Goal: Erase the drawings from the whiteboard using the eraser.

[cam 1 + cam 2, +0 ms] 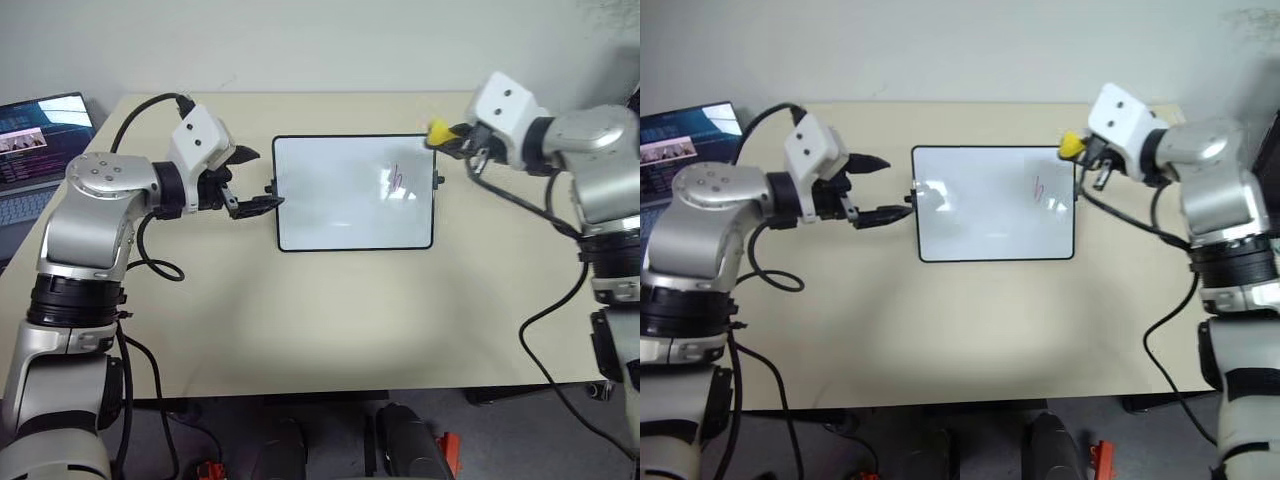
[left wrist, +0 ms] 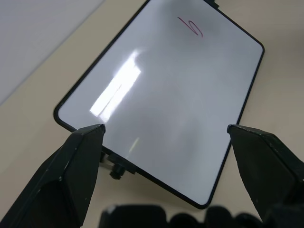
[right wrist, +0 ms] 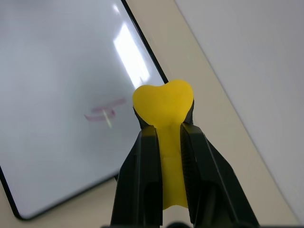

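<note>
While unlabelled, whiteboard [image 1: 340, 215] with reddish squiggle [image 1: 397, 178].

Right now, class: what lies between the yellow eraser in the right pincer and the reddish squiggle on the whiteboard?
Nothing but bare whiteboard lies between the eraser and the squiggle; the right wrist view shows it clearest.
</note>
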Tool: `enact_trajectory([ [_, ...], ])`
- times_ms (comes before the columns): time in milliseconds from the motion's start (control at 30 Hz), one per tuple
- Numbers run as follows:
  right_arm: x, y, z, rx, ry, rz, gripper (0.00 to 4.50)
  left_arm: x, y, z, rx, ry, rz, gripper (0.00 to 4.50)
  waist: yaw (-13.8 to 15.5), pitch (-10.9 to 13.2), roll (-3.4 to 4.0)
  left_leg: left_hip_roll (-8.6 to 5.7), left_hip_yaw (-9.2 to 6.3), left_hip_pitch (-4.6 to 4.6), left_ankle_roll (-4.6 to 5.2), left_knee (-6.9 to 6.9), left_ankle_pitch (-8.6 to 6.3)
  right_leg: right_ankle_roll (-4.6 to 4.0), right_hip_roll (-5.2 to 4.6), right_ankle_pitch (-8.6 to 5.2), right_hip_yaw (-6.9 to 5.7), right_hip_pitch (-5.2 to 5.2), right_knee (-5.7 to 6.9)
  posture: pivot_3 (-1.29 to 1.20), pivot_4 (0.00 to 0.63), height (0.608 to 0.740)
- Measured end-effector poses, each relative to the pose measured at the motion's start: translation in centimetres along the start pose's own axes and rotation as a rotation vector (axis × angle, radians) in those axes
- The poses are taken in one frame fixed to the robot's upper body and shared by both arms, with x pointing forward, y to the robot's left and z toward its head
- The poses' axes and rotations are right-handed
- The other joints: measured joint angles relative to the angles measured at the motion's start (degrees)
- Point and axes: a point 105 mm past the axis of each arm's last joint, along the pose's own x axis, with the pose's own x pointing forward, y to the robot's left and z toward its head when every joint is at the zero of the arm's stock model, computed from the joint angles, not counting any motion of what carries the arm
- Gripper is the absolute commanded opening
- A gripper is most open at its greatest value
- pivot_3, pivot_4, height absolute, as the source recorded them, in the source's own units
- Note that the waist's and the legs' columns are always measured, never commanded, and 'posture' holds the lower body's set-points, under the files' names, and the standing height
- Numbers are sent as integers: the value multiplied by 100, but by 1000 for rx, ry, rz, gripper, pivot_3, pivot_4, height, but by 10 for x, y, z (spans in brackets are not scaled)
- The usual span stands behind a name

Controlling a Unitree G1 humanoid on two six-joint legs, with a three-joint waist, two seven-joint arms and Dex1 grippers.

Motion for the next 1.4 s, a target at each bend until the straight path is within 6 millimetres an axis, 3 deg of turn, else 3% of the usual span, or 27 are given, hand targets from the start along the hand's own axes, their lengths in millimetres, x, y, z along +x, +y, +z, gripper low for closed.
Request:
enact_trajectory([
  [133,20,13,3,-8,-3,11,240,0,-3,-8,5,45,-5,4500,18,-1,-2,-1,-2,1,-1,4,0,-1,0,0,-1,3,0,0,150,740],
  [300,47,27,-17,-28,77,11,240,5,-10,-14,5,66,-30,4500,26,0,-1,-1,-3,-2,-1,5,1,-2,0,1,-1,0,1,0,150,740],
  [367,51,23,-22,-49,108,-15,240,4,-11,-11,16,59,-33,4500,25,0,0,-2,-2,-1,-1,3,1,-2,0,1,-1,0,-1,0,150,740],
  [600,69,5,-15,-138,119,-132,230,6,-16,-7,24,54,-49,4500,-24,0,0,0,-2,1,-1,1,1,-3,2,2,0,-1,1,0,150,740],
  [967,81,18,-19,-248,136,-112,228,6,-18,-6,16,57,-53,4500,-103,-3,-2,0,-2,17,0,6,3,-6,4,4,3,9,13,0,150,740],
  [1167,83,48,-32,-199,149,46,223,6,-18,-6,15,56,-54,4500,-118,-9,-9,3,-2,107,1,3,1,2,7,-2,4,99,1,0,150,740],
  [1400,77,73,-48,-162,199,200,222,6,-19,-4,23,50,-58,4500,-100,-11,-12,13,-4,118,5,10,10,18,21,-2,5,105,14,0,150,740],
])
